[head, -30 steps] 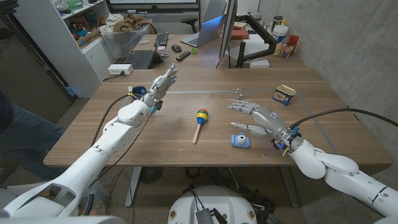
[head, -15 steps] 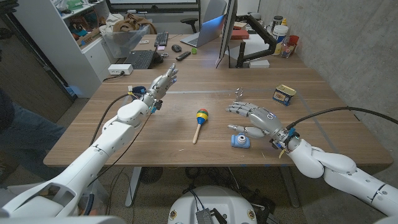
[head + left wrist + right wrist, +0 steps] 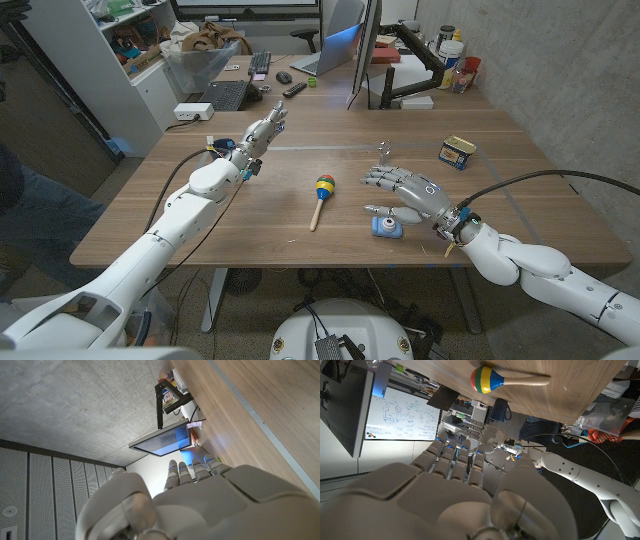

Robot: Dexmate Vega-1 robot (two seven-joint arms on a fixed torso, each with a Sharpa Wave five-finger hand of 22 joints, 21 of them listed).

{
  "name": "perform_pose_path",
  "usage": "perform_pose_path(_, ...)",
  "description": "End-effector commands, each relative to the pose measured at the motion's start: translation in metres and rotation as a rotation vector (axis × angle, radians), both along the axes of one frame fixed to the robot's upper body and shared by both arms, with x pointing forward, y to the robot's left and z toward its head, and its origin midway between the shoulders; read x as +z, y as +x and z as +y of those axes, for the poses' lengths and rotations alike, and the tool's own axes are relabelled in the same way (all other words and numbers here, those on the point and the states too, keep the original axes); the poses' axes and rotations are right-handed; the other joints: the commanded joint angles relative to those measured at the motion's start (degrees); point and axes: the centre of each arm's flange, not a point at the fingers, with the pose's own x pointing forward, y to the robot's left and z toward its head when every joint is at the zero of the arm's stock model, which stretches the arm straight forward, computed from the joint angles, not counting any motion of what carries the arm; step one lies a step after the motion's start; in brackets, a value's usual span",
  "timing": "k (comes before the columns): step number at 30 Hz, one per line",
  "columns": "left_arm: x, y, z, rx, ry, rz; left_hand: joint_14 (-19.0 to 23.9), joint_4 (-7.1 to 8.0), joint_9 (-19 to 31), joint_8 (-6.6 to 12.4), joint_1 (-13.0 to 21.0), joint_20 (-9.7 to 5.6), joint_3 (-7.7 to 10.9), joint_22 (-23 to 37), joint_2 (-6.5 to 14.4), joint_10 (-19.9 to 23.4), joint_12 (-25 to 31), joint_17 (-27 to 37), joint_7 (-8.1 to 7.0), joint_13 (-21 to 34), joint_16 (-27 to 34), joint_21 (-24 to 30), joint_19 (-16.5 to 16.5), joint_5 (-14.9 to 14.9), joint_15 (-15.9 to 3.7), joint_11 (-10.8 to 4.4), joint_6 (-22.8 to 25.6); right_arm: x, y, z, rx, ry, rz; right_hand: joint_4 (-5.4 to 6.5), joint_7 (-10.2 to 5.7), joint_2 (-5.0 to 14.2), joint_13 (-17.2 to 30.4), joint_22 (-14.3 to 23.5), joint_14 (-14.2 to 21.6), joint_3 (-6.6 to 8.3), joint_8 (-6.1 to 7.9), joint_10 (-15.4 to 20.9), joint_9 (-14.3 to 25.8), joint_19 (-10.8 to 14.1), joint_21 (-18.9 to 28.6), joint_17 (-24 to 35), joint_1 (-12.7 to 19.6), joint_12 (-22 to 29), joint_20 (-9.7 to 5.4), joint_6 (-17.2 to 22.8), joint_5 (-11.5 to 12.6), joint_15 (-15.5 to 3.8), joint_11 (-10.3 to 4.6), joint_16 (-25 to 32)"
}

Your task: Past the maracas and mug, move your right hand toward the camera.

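Two white, glossy robot arms with rounded shells. Each ends in a silver-grey metal hand, left hand and right hand, with jointed fingers showing small blue spots. Black cables loop along both forearms; yellow and blue fittings sit at the wrists.

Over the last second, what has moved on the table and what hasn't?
The right hand has slid toward the robot's left and a little nearer the table's front edge; its fingers are spread, holding nothing, and it now hangs partly over the small blue camera. The camera, the maraca, the tin and the left hand have stayed where they were.
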Motion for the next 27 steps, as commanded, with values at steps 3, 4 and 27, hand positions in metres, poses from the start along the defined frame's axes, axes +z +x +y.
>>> perform_pose_path(3, 0.002, 0.000, -0.003, 0.002, -0.001, -0.005, -0.2, 0.06, 0.2, 0.17, 0.4, 0.37, -0.31, 0.2, 0.4, -0.1, 0.4, 0.3, -0.27, 0.2, 0.1, -0.2, -0.1, -0.2, -0.39, -0.50, 0.3, -0.005, 0.003, 0.003, -0.043, -0.069, -0.030, -0.44, 0.18, 0.39, 0.1, 0.2, 0.3, 0.06, -0.07, 0.2, 0.3, 0.0, -0.4, 0.1, 0.3, 0.3, 0.37, 0.5, 0.1, -0.06, -0.15, 0.3)
perform_pose_path(4, 0.002, -0.001, -0.003, 0.003, -0.001, -0.006, -0.2, 0.06, 0.2, 0.18, 0.4, 0.37, -0.31, 0.2, 0.4, -0.1, 0.4, 0.3, -0.29, 0.2, 0.1, -0.2, -0.1, -0.2, -0.38, -0.50, 0.4, -0.006, 0.002, 0.004, -0.045, -0.081, -0.038, -0.45, 0.14, 0.39, 0.1, 0.2, 0.3, 0.06, -0.09, 0.2, 0.3, -0.1, -0.4, 0.1, 0.3, 0.3, 0.39, 0.5, 0.1, -0.04, -0.16, 0.3)
perform_pose_path(27, 0.000, 0.001, -0.003, 0.000, -0.002, 0.001, -0.2, 0.13, 0.2, 0.18, 0.5, 0.41, -0.43, 0.2, 0.4, -0.1, 0.3, 0.3, -0.35, 0.2, 0.1, -0.2, -0.1, -0.2, -0.31, -0.59, 0.5, -0.016, 0.013, 0.013, -0.062, -0.136, -0.034, -0.67, -0.23, 0.39, 0.1, 0.3, -0.3, 0.09, 0.05, 0.3, 0.3, -1.7, -1.4, 0.1, 0.3, 0.4, 0.34, 1.1, 0.2, -0.13, -0.24, 0.0)
